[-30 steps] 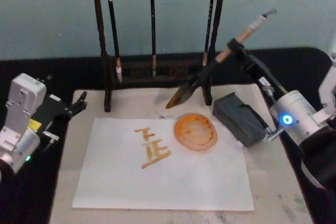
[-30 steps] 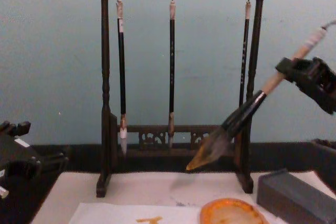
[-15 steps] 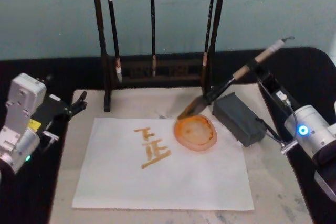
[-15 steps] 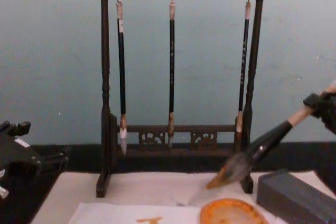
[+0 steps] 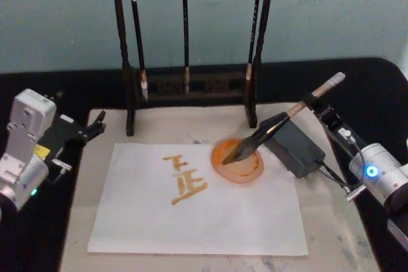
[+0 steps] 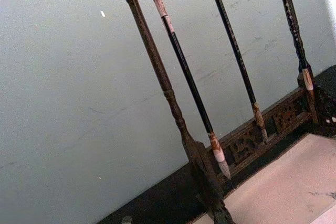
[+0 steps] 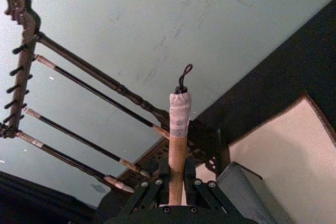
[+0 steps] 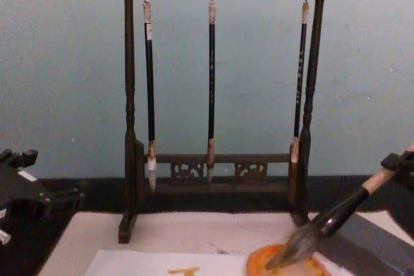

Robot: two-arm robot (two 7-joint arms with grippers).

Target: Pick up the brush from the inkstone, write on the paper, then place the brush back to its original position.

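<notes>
rack (image 5: 210, 84) blocks the back — near paper (image 5: 191, 221) open

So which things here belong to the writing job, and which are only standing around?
Job: brush, held by right tool; paper; orange ink dish; grey block, probably the inkstone.
Idle: rack with three slim brushes; cream mat; left tool, parked at left.

Brush (image 5: 280, 121): pale wood-look handle with a tape-like wrap at the top, glossy black lower shaft, hair tuft looks wet. Paper (image 5: 210, 214): white, matt, smooth. Mat (image 5: 325, 221): cream, mottled, probably felt. Rack (image 8: 129, 95): dark carved wood, semi-gloss. 3 slim brushes (image 8: 211, 75): glossy black shafts. Dish (image 5: 252, 173): orange-stained, glossy. Block (image 5: 299, 148): matt grey.
</notes>
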